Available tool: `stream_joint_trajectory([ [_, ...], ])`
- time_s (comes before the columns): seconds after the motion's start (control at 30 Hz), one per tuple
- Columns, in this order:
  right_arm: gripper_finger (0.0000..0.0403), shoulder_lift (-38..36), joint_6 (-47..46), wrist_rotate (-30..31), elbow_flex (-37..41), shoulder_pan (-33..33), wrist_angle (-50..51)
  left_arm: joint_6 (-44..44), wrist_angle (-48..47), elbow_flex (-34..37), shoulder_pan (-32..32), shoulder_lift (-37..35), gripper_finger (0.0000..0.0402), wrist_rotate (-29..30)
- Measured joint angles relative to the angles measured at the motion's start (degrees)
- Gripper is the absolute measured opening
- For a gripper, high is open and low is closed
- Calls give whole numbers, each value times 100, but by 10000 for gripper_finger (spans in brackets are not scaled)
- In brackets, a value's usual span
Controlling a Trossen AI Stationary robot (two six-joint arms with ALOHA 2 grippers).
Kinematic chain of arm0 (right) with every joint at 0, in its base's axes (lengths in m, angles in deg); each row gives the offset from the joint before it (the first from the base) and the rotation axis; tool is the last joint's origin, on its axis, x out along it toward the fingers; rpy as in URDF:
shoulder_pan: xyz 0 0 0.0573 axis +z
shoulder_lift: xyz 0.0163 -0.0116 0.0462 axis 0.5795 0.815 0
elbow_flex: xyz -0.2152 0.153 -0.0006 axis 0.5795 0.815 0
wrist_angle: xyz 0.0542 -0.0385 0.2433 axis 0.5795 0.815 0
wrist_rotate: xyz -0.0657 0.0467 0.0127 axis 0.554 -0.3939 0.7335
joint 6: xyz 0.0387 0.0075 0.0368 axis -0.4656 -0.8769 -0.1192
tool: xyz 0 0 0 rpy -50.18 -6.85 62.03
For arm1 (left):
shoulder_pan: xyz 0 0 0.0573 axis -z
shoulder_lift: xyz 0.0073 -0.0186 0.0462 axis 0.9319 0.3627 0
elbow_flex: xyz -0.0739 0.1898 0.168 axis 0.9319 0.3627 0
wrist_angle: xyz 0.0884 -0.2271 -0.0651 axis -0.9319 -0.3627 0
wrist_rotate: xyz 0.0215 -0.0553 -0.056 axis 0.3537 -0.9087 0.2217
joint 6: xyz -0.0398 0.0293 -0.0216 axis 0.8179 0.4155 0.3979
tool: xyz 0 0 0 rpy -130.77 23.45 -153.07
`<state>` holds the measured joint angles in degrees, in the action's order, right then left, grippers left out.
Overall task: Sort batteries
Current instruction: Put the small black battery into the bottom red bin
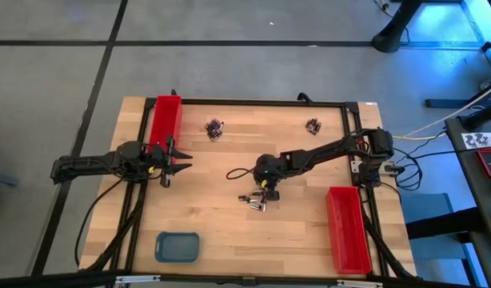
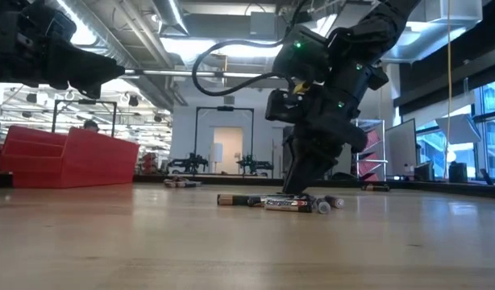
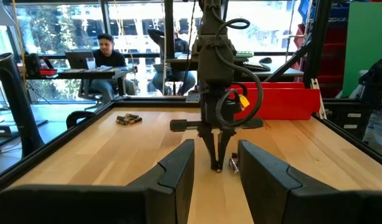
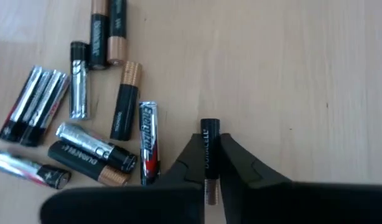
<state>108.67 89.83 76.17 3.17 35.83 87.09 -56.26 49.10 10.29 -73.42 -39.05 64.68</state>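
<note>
A heap of batteries [image 4: 97, 130] lies mid-table [image 1: 256, 200], black-and-copper cells mixed with silvery ones. My right gripper [image 4: 211, 138] slants down at the heap's edge [image 1: 265, 192] and is shut on a single black battery [image 4: 209, 127] that sits a little apart from the rest. The low view shows its fingertips [image 2: 300, 189] down at the table among the cells. Two smaller clusters [image 1: 215, 128] [image 1: 313, 126] lie near the far edge. At the table's left side my left gripper [image 1: 177, 164] hovers level and open, holding nothing. My right gripper pinches the black battery by its two long sides [image 4: 209, 158], one finger on each. The fingers slant down from above and the right. One end of the battery sticks out past the fingertips; the other shows between the fingers. Whether it is off the wood, I cannot tell.
One long red tray [image 1: 165, 120] stands at the far left and another [image 1: 347, 228] at the near right. A small blue-grey tray [image 1: 177, 246] sits at the near left. Bare wood surrounds the heap. A black frame rims the table.
</note>
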Motion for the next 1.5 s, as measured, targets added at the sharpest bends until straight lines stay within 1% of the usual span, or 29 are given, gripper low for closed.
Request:
stream_joint_trajectory([
  [0.07, 27, -75, -428, 200, -73, 9, 139, 0, 0, -2, 0, 0, 114, 0],
  [0.17, 15, -262, -828, 435, -258, 4, 622, 1, 0, 0, 0, 0, 114, 0],
  [0.27, 13, -570, -1127, 694, -585, -6, 1153, 0, 0, -1, 0, 0, 114, 0],
  [0.37, 14, -1027, -1389, 892, -864, 88, 1845, 2, 0, -1, -2, 0, 114, 0],
  [0.5, 13, -1647, -1694, 1004, -1010, 300, 2471, 2, 0, -1, -1, 0, 114, -1],
  [0.63, 13, -2408, -2372, 1110, -1030, 718, 3120, 0, 0, -2, 0, 4, 114, 0],
  [0.8, 13, -3198, -3929, 1671, -1025, 1613, 4149, 0, 0, 0, 0, 4, 114, 0],
  [0.9, 13, -3492, -5256, 2047, -1026, 2369, 4757, 0, 0, 0, 0, 4, 114, 0],
  [1.0, 13, -3659, -6648, 2209, -1026, 3244, 5152, 0, 0, 0, -1, 5, 114, 0],
  [1.13, 13, -3662, -8318, 2217, -1026, 4391, 5522, 0, 0, -2, 0, 4, 114, 0],
  [1.3, 13, -3629, -10191, 2082, -1026, 5550, 6305, 2, 0, -1, 0, 6, 114, 0],
  [1.4, 13, -3627, -10961, 1988, -1026, 6038, 6572, 0, 0, -1, -1, 4, 114, 0],
  [1.5, 14, -3630, -11439, 1963, -961, 6452, 6624, 0, 0, -1, 0, 4, 114, -1],
])
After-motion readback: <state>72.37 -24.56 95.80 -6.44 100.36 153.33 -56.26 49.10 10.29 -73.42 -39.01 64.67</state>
